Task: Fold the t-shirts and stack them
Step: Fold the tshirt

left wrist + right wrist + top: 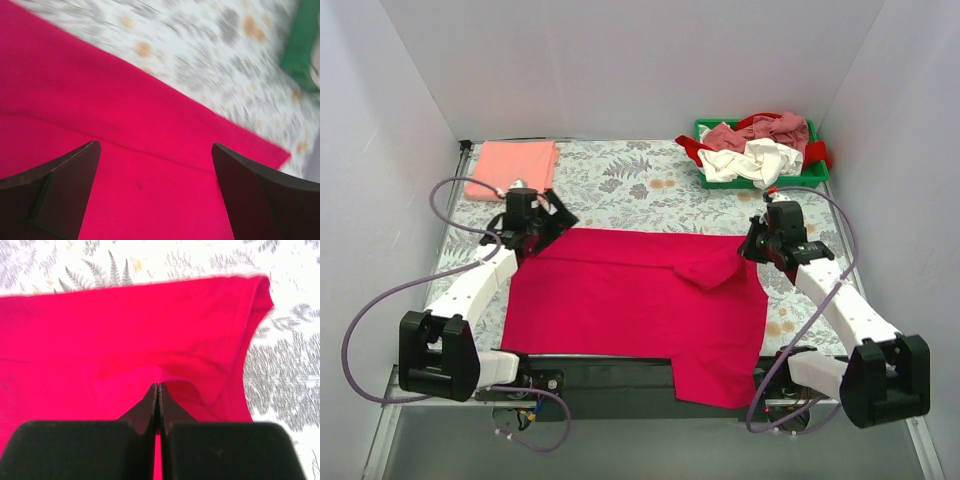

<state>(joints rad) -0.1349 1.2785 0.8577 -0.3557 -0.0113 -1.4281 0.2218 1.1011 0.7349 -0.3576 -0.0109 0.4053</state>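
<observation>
A large crimson-red t-shirt (640, 300) lies spread flat across the middle of the table, its lower part hanging over the near edge. My left gripper (542, 232) is open and empty just above the shirt's far left corner; in the left wrist view (155, 190) red cloth (125, 150) fills the gap between its fingers. My right gripper (752, 248) is shut on a raised fold of the shirt near its far right sleeve, and the pinch shows in the right wrist view (158, 386). A folded salmon-pink tee (512, 168) lies at the far left.
A green plastic bin (760, 184) at the far right holds a heap of white (760, 160), dusty-pink (775, 130) and red (692, 150) tees. The table has a leaf-patterned cloth (640, 185). White walls close in on three sides.
</observation>
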